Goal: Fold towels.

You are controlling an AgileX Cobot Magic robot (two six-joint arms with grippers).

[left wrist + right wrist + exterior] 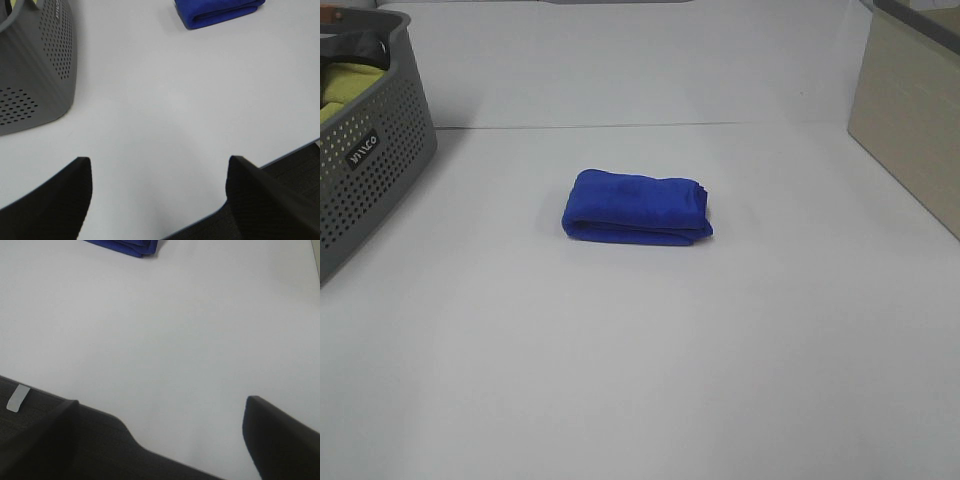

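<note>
Both claws hang with their dark, ribbed fingers spread wide and nothing between them, the left claw (159, 197) and the right claw (160, 440) each well short of the cloth. One royal-blue towel (637, 205), plush and folded into a thick rectangular bundle, lies alone near the middle of the smooth white worktop (640, 380). One grey perforated plastic basket (370, 165) holding yellow-green cloth (345, 85) stands at the left edge, and one beige box (910, 120) at the right.
</note>
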